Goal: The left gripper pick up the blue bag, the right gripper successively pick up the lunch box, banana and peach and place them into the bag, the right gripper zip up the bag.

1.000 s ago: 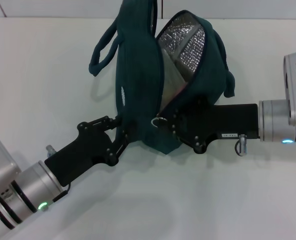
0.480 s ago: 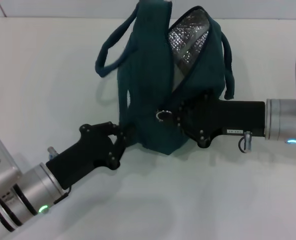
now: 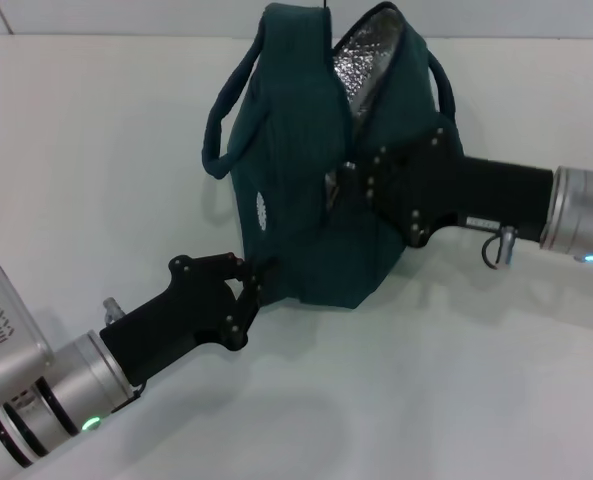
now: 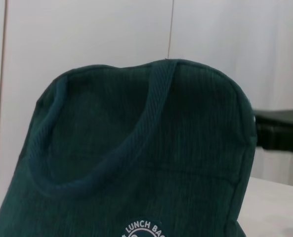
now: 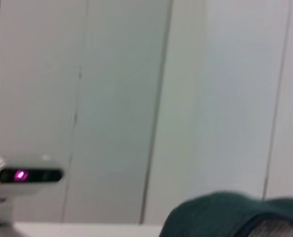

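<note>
Upright on the white table [image 3: 96,150], the dark teal fabric bag [image 3: 296,200] is pinched at its lower edge by the left gripper [image 3: 259,280]; the right gripper [image 3: 351,180] grips its zipper.

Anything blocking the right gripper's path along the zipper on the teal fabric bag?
Nothing visible. The right gripper is already at the zipper seam of the teal-blue fabric bag; the foil-lined opening above it looks unobstructed. The left gripper sits at the bag's lower edge.
</note>
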{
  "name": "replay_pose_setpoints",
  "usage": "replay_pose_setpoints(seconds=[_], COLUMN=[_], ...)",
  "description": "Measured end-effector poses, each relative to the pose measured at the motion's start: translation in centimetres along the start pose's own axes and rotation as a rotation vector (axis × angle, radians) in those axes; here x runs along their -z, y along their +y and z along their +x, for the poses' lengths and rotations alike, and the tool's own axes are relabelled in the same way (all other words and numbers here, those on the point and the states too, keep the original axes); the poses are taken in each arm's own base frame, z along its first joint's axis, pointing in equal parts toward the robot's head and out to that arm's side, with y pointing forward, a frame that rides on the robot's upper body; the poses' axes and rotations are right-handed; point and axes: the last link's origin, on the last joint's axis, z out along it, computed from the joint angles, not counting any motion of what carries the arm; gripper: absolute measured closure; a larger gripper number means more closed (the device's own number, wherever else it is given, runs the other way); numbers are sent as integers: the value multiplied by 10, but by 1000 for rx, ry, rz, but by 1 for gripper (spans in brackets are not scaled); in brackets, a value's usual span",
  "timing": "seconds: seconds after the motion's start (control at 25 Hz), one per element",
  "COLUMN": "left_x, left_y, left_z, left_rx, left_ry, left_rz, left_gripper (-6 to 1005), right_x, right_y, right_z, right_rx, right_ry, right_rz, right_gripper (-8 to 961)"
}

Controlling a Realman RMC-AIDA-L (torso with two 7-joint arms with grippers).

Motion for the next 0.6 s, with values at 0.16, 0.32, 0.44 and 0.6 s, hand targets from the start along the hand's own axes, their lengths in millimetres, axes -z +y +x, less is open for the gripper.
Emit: replay_pose_setpoints(seconds=[0.16, 0.32, 0.44, 0.6], left_x=[0, -1, -1, -2], left_y=[0, 0, 2, 4], left_z=[0, 0, 0, -2], left_rx=[-1, -4, -7, -10], left_ry=[-2, -3, -9, -17], left_rz=[-1, -7, -21, -39], left_gripper=[942, 944, 935, 923], right_x=[4, 9, 13, 18], right_y=[-1, -5, -7, -10], right_z=[-6, -14, -17, -19], right_rx=[24, 32, 49, 50], right_ry=[-68, -164, -205, -250], right_rz=[35, 91, 125, 174], right_gripper=[928, 928, 928, 926])
